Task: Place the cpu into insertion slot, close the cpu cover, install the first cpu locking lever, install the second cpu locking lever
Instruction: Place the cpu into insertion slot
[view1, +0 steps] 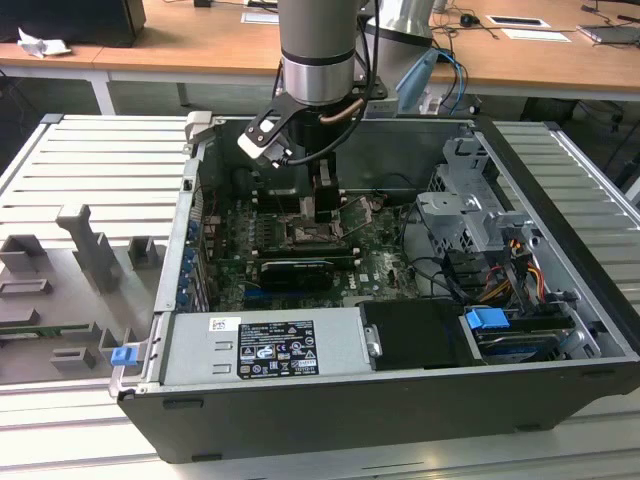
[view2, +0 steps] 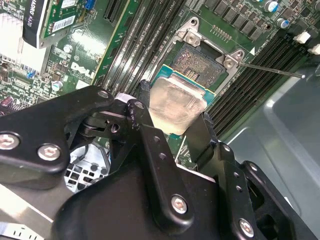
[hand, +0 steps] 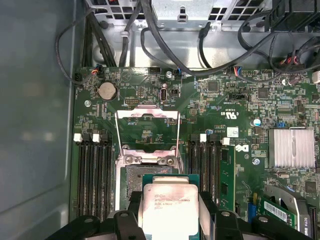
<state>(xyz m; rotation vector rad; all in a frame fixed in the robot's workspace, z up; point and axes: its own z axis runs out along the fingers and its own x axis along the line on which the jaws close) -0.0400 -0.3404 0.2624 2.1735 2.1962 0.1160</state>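
Your pincer (view2: 173, 109) grips the cpu (view2: 180, 99) by two opposite edges, chip level, metal top up; the insertion slot (view2: 201, 61) lies just ahead and apparently below it, not yet filled; beyond that, the cpu cover (hand: 147, 114) stands hinged open.

The cpu (view2: 177, 107) hangs over the insertion slot (view2: 200, 62).

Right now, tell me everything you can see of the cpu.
The cpu is a small flat square: a pale grey metal lid with rounded corners and faint print, on a green board showing as a thin border. It lies metal side up, clamped at two opposite edges by the pincer, partly over the slot, whose cover stands open. Whether it touches the slot I cannot tell.
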